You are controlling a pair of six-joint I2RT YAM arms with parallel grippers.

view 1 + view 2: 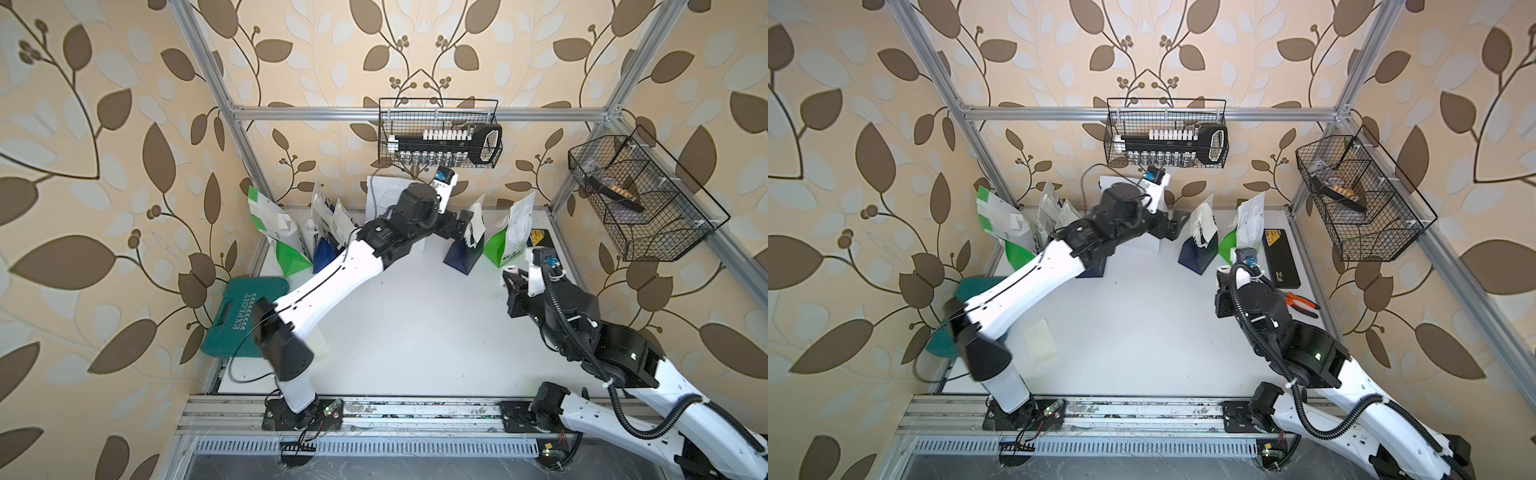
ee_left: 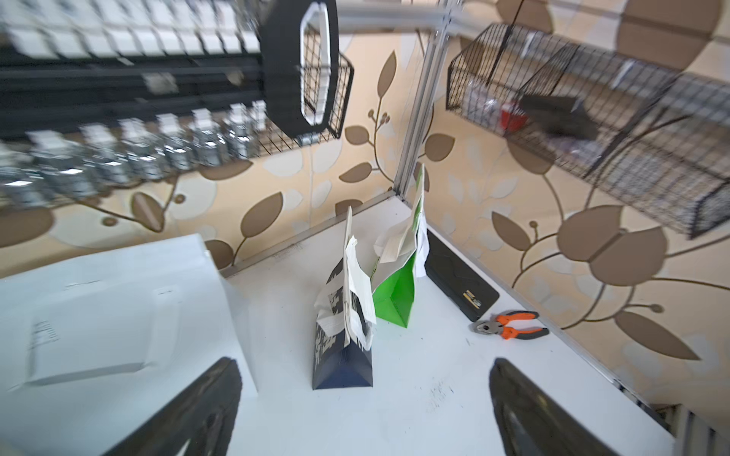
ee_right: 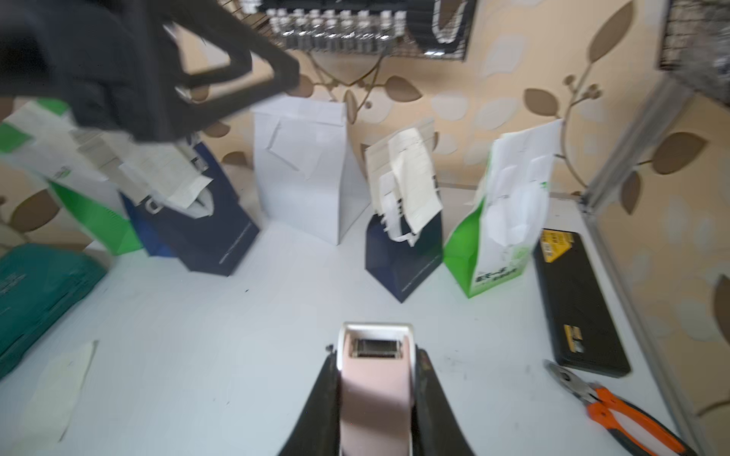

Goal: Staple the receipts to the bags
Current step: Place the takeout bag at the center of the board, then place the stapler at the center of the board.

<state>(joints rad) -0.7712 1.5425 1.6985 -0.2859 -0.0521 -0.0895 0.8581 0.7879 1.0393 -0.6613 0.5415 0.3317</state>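
Our left fingers (image 2: 197,410) stand released beside the plain white bag (image 3: 300,169) in the back row, while our right fingers (image 3: 316,418) clench the pink stapler (image 3: 375,391) over the table (image 3: 276,335). One loose receipt (image 3: 59,391) lies flat near the teal case (image 3: 35,284); we should probably pinch its edge, then hold it flat against the bag's top for stapling.

Six paper bags (image 3: 403,260) stand in a row along the back of the table (image 1: 415,332), the plain bag (image 3: 304,169) third from the right. A loose receipt (image 1: 1042,343) lies at front left, near the tool case (image 1: 241,316) at the left edge. Along the right edge lies a flat case (image 1: 1281,257), with pliers (image 1: 1302,305) before it. The stapler (image 3: 375,395) sits in the right gripper (image 3: 376,357), before the rightmost bag (image 3: 509,221). A wire basket (image 1: 386,133) holding a socket set (image 1: 444,143) hangs on the back wall, and a second basket (image 1: 665,232) hangs on the right wall.
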